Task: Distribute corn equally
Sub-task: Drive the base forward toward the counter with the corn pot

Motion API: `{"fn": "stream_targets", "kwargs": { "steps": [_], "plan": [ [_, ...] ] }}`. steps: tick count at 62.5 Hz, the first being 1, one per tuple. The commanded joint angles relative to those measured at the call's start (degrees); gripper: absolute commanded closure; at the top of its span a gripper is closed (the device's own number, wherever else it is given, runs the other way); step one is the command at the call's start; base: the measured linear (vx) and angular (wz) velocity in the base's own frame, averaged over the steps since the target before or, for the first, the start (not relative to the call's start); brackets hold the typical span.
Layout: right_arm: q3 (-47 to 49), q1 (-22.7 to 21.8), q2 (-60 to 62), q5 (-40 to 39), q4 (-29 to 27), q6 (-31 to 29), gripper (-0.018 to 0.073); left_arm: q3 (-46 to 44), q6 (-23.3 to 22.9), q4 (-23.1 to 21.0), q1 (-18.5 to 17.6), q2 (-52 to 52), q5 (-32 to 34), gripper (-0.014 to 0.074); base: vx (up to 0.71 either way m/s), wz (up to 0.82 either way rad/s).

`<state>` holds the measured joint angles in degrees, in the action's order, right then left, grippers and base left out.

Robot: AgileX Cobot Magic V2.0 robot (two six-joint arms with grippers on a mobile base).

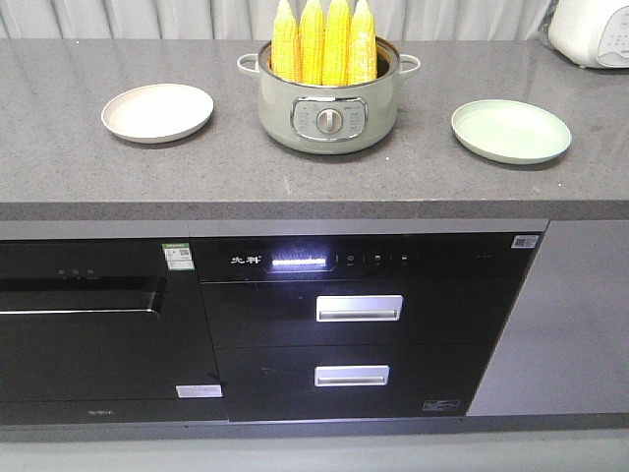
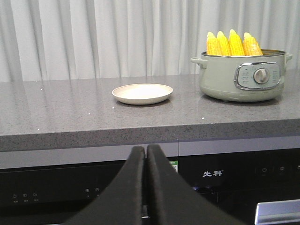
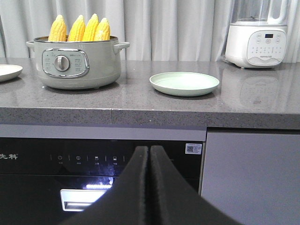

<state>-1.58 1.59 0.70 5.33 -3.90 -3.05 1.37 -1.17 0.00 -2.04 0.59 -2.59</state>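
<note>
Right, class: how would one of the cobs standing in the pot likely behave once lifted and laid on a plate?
The corn looks rigid, so it should lift without bending. Its rounded, tapered shape may roll on the shallow beige plate. Glossy kernels could slip.

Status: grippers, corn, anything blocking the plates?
Left gripper shut, empty; right gripper shut, empty. Four corn cobs upright in the pot, none plated yet. Beige plate and green plate bare. Nothing in the way.

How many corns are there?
4. The corn cobs all stand upright in a row inside the green cooking pot, between the cream plate and the green plate. More could be hidden deeper in the pot.
</note>
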Motion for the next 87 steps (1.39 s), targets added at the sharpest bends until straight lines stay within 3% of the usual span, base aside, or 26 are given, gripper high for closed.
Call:
{"fn": "stream_targets", "kwargs": {
  "steps": [1,87],
  "plan": [
    [-0.6,0.1,0.2,-4.3,0.2,-0.1,0.0563,0.8,-0.6,-0.4,0.1,1.0,4.5,0.0603,0.12,0.0],
    [-0.6,0.1,0.2,-4.3,0.2,-0.1,0.0563,0.8,-0.6,-0.4,0.1,1.0,4.5,0.0603,0.11,-0.03]
  ]
}}
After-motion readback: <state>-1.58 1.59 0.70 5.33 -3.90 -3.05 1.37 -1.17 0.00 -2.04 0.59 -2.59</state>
